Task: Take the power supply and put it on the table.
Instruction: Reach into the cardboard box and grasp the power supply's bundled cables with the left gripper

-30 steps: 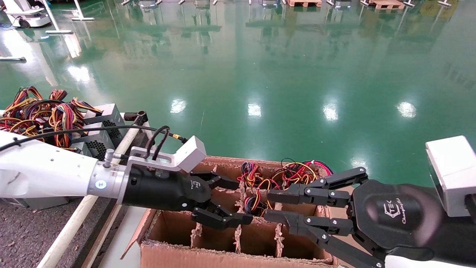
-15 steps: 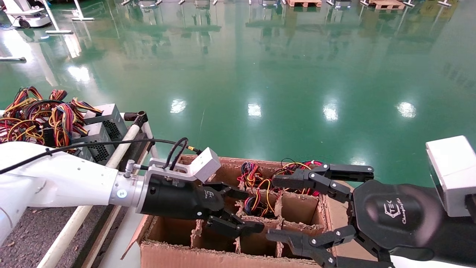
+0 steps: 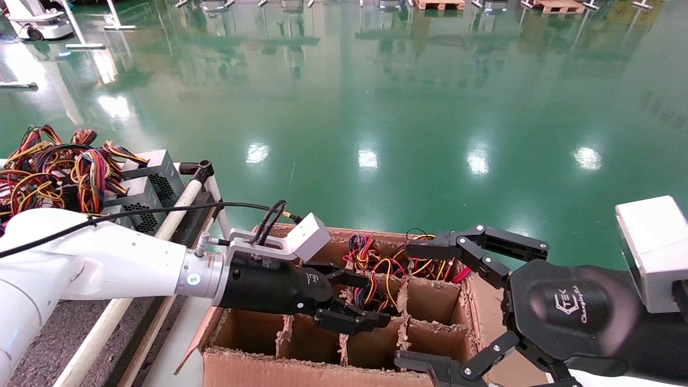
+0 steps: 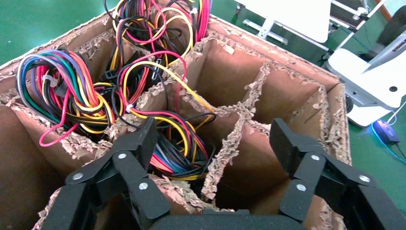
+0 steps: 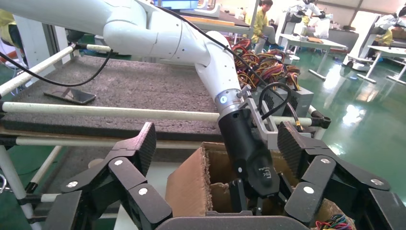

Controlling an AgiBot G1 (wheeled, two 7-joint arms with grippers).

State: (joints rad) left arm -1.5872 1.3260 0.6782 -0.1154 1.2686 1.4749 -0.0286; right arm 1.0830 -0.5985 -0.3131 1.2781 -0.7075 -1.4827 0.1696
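Cardboard dividers (image 3: 400, 330) crowd the wires (image 4: 158, 139) just under the spread left hand (image 3: 357, 301), while the right hand (image 3: 457, 306) waits wide open beside it.

bright overhead glare on floor (image 3: 365, 156)

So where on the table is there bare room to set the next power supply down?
Table: bare between the phone and the power supplies stacked at its far end. That end is crowded with wires.
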